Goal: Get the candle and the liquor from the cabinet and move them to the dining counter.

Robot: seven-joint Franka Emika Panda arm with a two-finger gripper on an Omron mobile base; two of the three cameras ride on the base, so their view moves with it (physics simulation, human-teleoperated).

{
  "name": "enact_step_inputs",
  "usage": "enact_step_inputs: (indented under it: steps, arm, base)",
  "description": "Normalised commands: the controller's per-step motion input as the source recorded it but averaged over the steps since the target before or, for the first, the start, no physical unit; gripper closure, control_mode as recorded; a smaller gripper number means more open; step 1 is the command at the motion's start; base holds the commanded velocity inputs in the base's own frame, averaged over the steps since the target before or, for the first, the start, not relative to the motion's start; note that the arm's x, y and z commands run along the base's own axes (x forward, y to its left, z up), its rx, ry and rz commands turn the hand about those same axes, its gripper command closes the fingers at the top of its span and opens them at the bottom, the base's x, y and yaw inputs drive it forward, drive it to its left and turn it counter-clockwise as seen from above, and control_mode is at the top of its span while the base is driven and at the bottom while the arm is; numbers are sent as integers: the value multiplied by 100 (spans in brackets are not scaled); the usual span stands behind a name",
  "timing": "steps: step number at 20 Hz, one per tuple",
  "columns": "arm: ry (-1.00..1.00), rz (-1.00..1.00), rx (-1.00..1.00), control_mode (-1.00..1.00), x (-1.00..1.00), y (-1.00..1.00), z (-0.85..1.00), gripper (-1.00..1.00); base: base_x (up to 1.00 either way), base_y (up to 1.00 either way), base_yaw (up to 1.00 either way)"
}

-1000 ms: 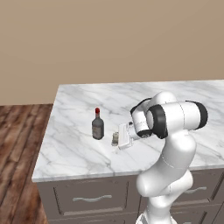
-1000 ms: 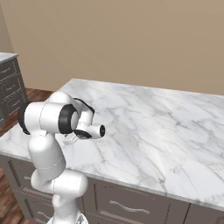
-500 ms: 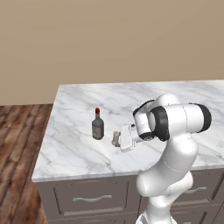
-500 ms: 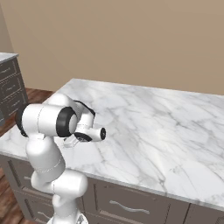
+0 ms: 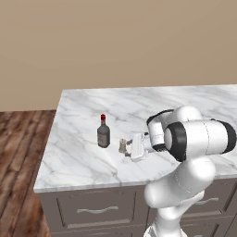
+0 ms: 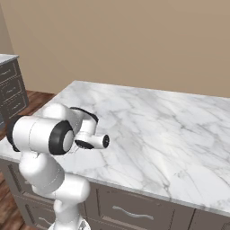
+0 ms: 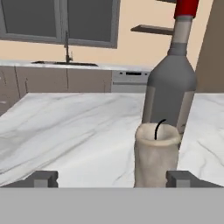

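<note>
The candle (image 7: 156, 155) stands upright on the white marble dining counter (image 5: 78, 157), with the liquor (image 5: 103, 134) bottle upright just beside it, on the far side from the hand. The gripper (image 5: 131, 147) sits low over the counter right by the candle, its jaws spread wide and released; in the hand view the candle stands between the two fingertips (image 7: 43, 178), nearer one, with no firm contact visible.
</note>
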Motion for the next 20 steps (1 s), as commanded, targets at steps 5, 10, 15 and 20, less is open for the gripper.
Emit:
enact_step_inputs:
  steps: [5, 10, 15, 20]
  arm:
    - [0, -15, 0, -100, -23, -3, 26, -100]
    - [3, -19, 0, -100, -23, -12, 33, -100]
    - [11, -19, 0, -100, -40, -18, 46, -100]
    - [23, -15, 0, -100, -39, -22, 52, -100]
  base:
    - [0, 0, 0]
    - [0, 0, 0]
    - [0, 0, 0]
    - [0, 0, 0]
